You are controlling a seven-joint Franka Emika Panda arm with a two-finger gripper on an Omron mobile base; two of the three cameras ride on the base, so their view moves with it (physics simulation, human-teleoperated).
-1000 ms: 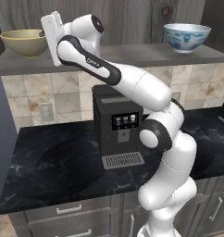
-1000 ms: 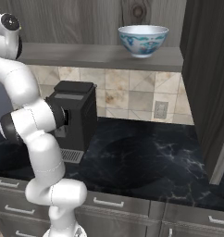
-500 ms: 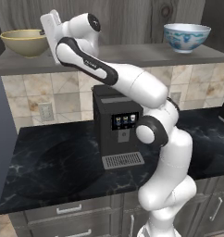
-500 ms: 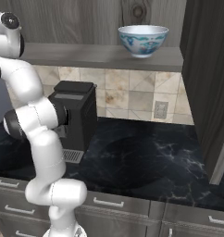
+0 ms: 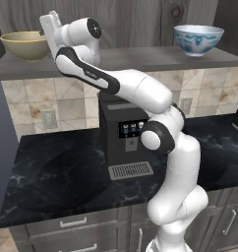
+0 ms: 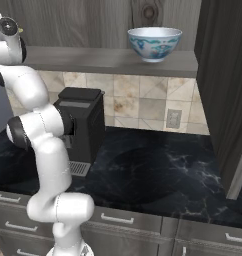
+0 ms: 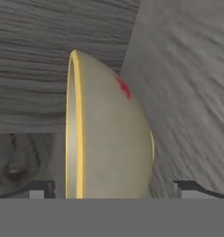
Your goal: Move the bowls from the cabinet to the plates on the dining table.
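Note:
The tan bowl (image 5: 24,45) with a yellow rim stands at the left end of the open cabinet shelf (image 5: 140,57). My gripper (image 5: 44,35) is right beside it on its right. In the hand view the tan bowl (image 7: 109,139) looms close, looking sideways though it stands upright, and my gripper (image 7: 115,190) is open with one fingertip on each side of it, not closed on it. The white bowl with blue pattern (image 5: 198,39) (image 6: 154,43) sits at the right end of the same shelf. The plates and the dining table are out of view.
A black coffee machine (image 5: 123,133) (image 6: 80,125) stands on the black marble worktop (image 5: 57,172) under the shelf, just behind my arm. A tall dark cabinet side (image 6: 223,90) closes the right. Grey drawers (image 5: 72,224) run below.
The hand has shifted a little to the left, closer to the tan bowl. The jaws have stayed open and both bowls stand where they were.

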